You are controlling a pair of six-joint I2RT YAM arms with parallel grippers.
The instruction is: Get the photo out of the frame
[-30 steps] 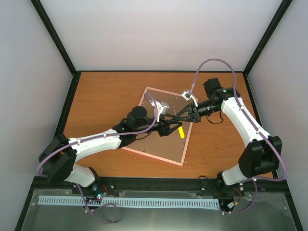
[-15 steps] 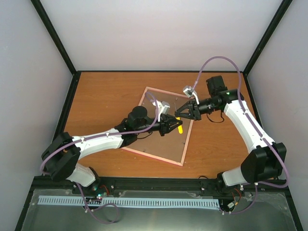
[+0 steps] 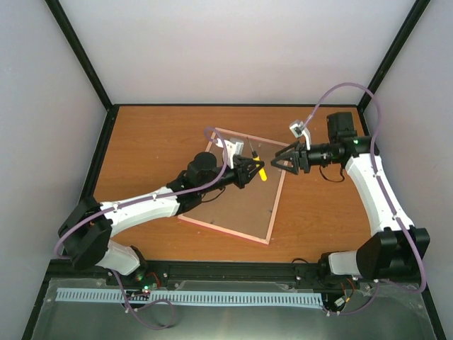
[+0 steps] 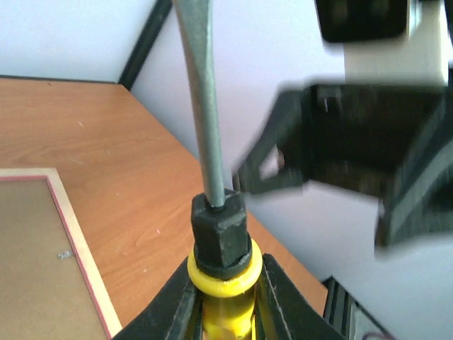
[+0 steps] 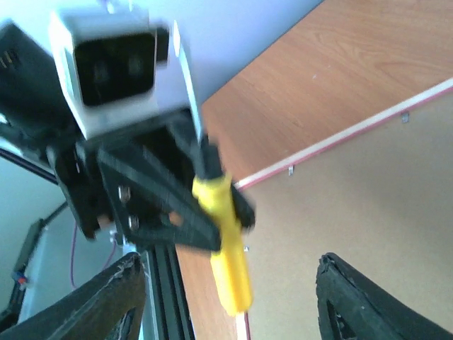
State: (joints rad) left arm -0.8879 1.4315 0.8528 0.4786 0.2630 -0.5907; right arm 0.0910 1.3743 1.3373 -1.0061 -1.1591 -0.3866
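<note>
The bench (image 3: 141,142) is being occupied near its middle by the frame (image 3: 241,209), laid brown back upward, so the photo is being hidden from view. Over the frame's far right part the right hand (image 3: 276,163) is being held spread, gripping nothing, just beside the left hand (image 3: 249,171), by which a yellow-handled screwdriver (image 3: 261,173) is being pinched.
</note>
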